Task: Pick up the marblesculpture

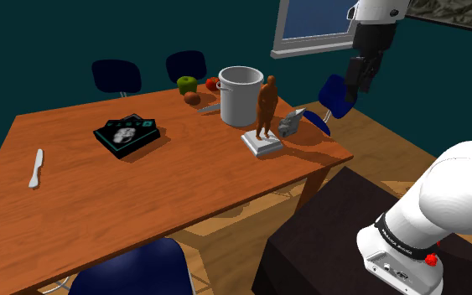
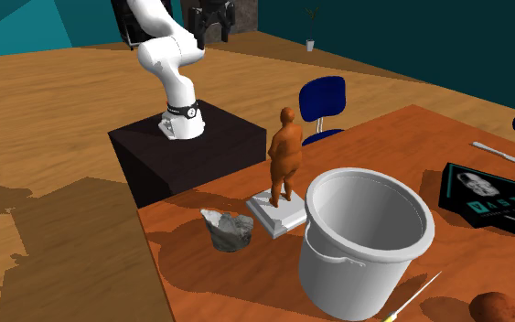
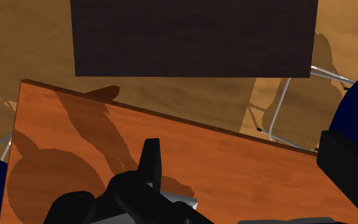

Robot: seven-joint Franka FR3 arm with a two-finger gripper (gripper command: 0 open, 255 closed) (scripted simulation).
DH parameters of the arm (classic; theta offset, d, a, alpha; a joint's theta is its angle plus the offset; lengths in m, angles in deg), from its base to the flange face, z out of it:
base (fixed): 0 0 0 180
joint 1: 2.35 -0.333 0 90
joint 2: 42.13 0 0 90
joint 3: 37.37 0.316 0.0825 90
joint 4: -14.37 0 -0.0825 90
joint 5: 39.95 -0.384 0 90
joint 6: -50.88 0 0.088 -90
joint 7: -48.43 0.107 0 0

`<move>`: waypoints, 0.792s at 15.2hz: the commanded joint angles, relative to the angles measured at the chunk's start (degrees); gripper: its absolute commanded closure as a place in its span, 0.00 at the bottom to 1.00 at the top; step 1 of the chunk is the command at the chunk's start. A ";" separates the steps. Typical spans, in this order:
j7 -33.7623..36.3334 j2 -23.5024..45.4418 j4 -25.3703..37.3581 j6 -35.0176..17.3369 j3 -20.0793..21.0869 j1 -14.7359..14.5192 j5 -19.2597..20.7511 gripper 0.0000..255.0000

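Sculpture [image 1: 267, 105] upright beside pot [image 1: 240, 94]

Polished wood table [image 1: 184, 193], smooth pale-grey pot [image 1: 241, 96], matt brown sculpture [image 1: 267, 105] on a pale smooth base [image 1: 263, 144]

On the wooden desk [image 1: 184, 193], by the shoulder view: a dark book [image 1: 125, 134], a white knife [image 1: 36, 168] at its eight o'clock. At its two o'clock, a grey pot [image 1: 241, 96].
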 commanded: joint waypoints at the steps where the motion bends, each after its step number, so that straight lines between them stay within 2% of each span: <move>1: 0.00 0.00 0.00 0.00 0.00 0.00 0.00 0.00; 7: -9.61 9.64 0.61 -7.72 -5.78 0.22 4.35 0.00; 12: -17.33 19.46 3.37 -13.88 -10.01 0.15 6.41 0.00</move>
